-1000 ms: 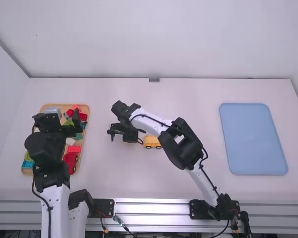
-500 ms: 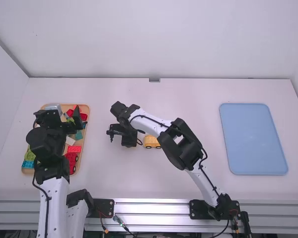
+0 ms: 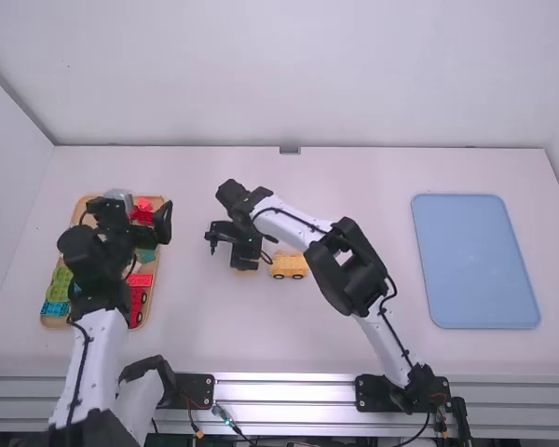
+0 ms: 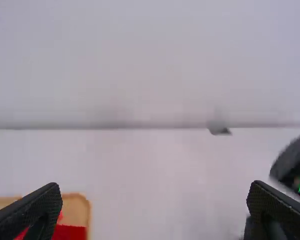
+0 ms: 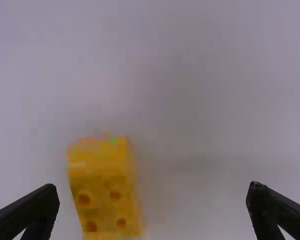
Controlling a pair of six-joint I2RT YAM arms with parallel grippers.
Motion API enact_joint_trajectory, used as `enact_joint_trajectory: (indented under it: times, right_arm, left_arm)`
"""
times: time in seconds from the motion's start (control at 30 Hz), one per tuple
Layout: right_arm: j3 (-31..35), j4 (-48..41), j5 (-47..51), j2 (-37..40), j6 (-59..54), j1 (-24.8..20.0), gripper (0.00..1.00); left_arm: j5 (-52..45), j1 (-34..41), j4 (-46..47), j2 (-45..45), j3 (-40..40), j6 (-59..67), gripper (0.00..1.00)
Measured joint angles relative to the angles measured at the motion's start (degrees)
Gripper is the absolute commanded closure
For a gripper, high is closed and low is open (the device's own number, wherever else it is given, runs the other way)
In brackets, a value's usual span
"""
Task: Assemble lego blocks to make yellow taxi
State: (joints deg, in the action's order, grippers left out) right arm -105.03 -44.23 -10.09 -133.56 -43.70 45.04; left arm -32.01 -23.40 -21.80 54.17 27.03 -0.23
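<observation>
Left gripper (image 3: 136,209), high view: wide, over far end of wooden tray (image 3: 46,321). Tray holds red blocks (image 3: 142,214), red wheeled block (image 3: 137,300), green block (image 3: 60,281), blue block (image 3: 54,308). Right gripper (image 3: 231,244): right of tray, low over table (image 3: 373,186). Yellow car piece (image 3: 289,266): on wheels, right of tray, farther from it than right gripper. Small yellow bit peeks out under that gripper; what it belongs to, can't tell. Blue mat (image 3: 475,261): well apart from tray, far right side

Left wrist view: left gripper (image 4: 155,186) fingers spread wide, tray corner with red pieces near one finger. Dark shape with green light (image 4: 292,165) well apart from tray

Right wrist view: right gripper (image 5: 152,186) wide, fingers well apart. Yellow block (image 5: 106,187) with dark round spots lies between them, nearer one finger, blurry
</observation>
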Motion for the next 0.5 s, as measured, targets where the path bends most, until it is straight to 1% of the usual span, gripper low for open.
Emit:
enact_joint_trajectory:
  times: [0.13,0.23,0.3,0.4,0.43,0.47,0.5]
  right_arm:
    - [0.0,-2.2,-4.8,5.7,0.0,-5.3,0.01]
    - [0.0,-3.8,-9.0,10.5,-0.9,-9.6,0.01]
    - [0.8,-2.1,-11.7,13.1,-1.6,-12.0,0.01]
    - [5.6,3.6,-14.3,16.9,-1.6,-14.2,0.01]
    - [9.7,7.2,-15.2,19.1,-1.0,-15.0,0.01]
    - [11.5,8.7,-15.5,19.9,-0.7,-15.3,0.01]
    - [15.2,12.3,-16.1,21.5,0.0,-15.7,0.01]
  left_arm:
    - [-8.0,0.0,2.3,10.3,2.1,6.2,0.01]
    - [-14.1,0.1,6.4,16.6,5.2,12.2,0.01]
    - [-17.7,0.7,11.3,20.4,7.9,17.7,0.01]
    - [-20.9,2.4,19.2,25.4,11.6,27.1,0.01]
    - [-21.9,4.0,22.5,27.7,13.1,32.1,0.01]
    - [-22.3,4.9,23.9,28.9,13.8,34.5,0.01]
    - [-22.8,6.6,25.9,30.7,14.8,38.5,0.01]
